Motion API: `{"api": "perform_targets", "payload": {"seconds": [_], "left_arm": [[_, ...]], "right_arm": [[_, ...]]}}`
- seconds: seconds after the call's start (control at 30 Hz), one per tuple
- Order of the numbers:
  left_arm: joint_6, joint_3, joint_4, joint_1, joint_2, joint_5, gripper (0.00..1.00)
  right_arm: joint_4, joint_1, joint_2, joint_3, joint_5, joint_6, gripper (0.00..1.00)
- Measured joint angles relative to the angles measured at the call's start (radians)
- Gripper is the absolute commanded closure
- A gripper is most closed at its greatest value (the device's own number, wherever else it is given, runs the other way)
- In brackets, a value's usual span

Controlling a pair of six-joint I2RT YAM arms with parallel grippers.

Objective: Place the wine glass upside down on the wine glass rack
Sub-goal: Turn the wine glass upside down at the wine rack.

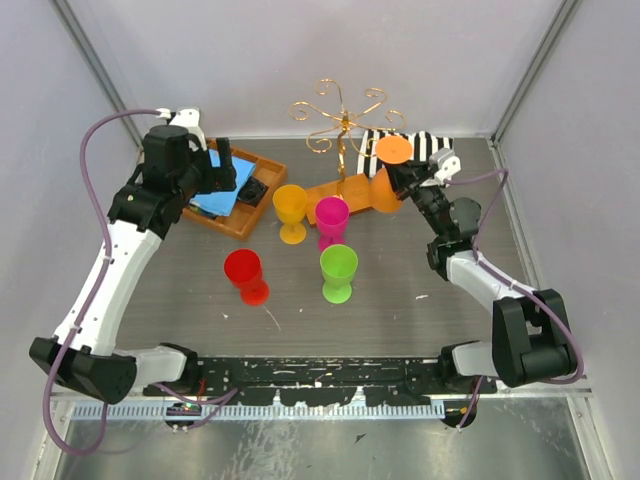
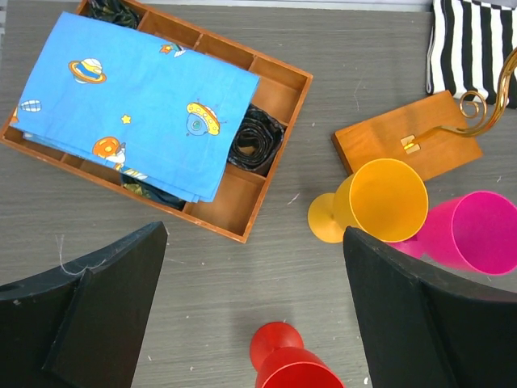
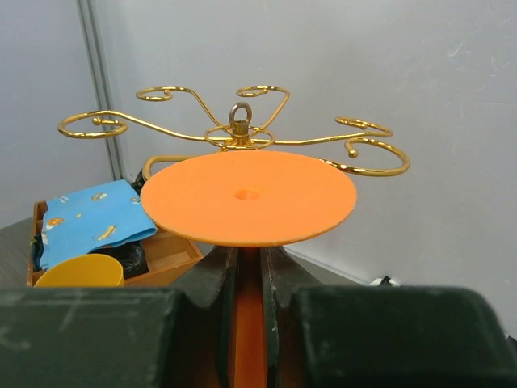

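R grip (image 3: 250, 323) clamped on orange glass (image 3: 248, 196) stem, inverted | foot edge near rack (image 3: 234, 133) arms, apart | L grip (image 2: 254, 303) wide open

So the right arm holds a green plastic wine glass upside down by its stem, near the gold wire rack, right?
Not green: the plastic wine glass held upside down by its stem in the right end effector is orange, as the right wrist view shows. The gold wire rack is close.

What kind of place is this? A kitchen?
Probably a robot lab booth, not a kitchen: the left arm and right arm are bolted to a gray table, and plain walls box it in.
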Motion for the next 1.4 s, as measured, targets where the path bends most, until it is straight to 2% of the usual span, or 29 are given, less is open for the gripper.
{"api": "perform_targets", "payload": {"seconds": [0.57, 1.4], "left_arm": [[0.026, -0.01, 0.014, 0.0, -0.024, 0.005, 0.02], [0.027, -0.01, 0.013, 0.018, -0.03, 0.05, 0.02]], "right_arm": [[0.091, 0.0, 0.109, 0.047, -0.05, 0.017, 0.99], [0.122, -0.003, 0.237, 0.159, -0.116, 0.038, 0.97]]}}
